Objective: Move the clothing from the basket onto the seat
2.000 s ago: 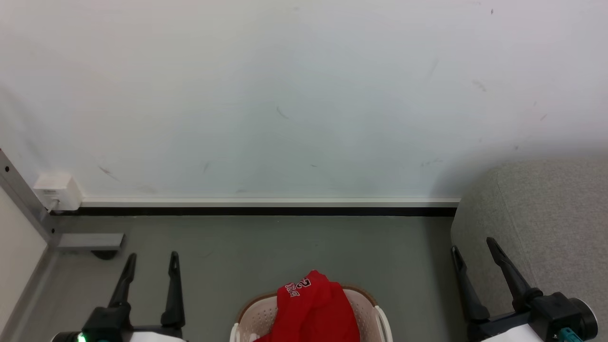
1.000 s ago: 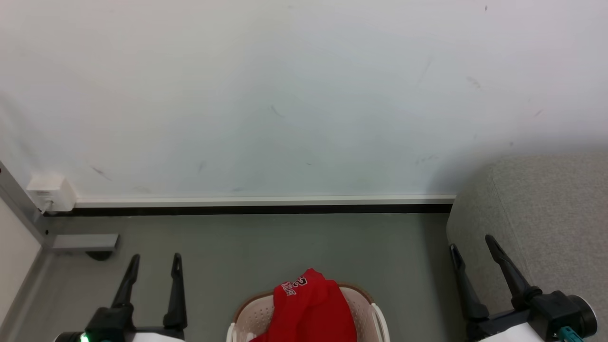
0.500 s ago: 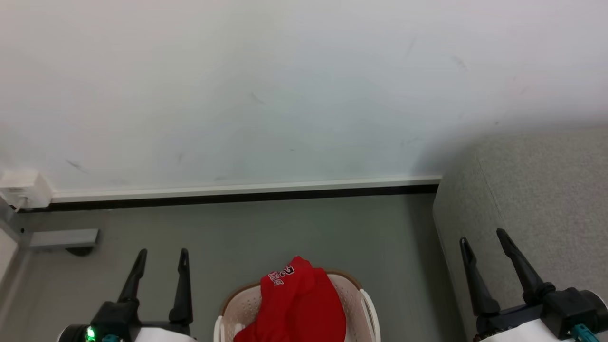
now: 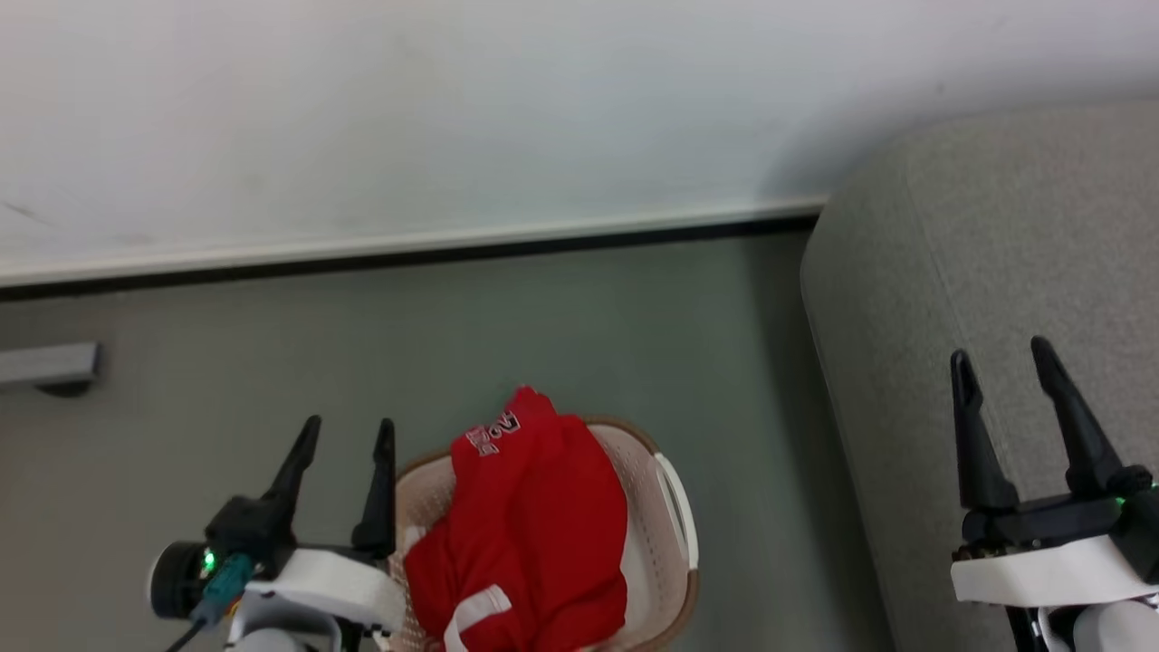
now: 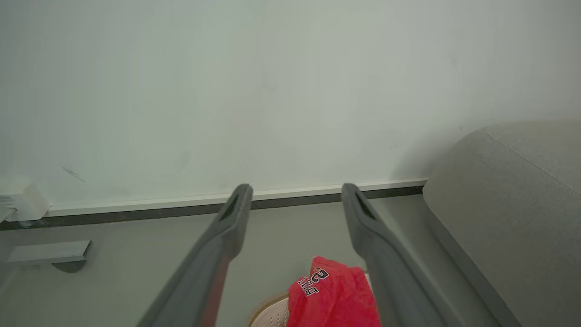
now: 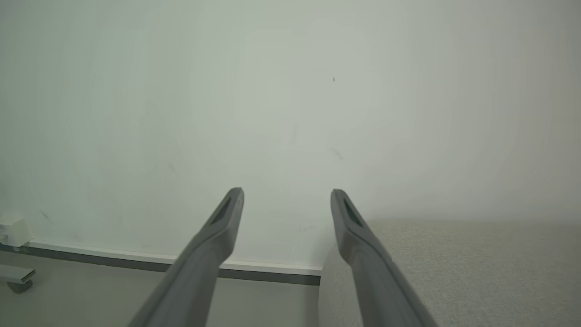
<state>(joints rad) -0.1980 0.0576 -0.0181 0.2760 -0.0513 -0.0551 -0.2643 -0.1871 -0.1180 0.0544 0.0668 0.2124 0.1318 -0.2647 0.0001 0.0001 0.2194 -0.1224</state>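
Just right of your left end effector (image 4: 349,423), the clothing (image 4: 534,516) lies heaped in the basket (image 4: 647,543), within easy reach. Both end effectors stand spread and empty. The seat (image 4: 951,254) flanks your right end effector (image 4: 1000,350), so the transfer looks short.

Left gripper (image 5: 295,200) recorded with jaws parted, red lettered clothing (image 5: 333,297) piled in cream basket (image 5: 268,319), grey seat (image 5: 513,209) noted at right.

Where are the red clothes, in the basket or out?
In: the red clothes are heaped inside the basket, poking above its rim.
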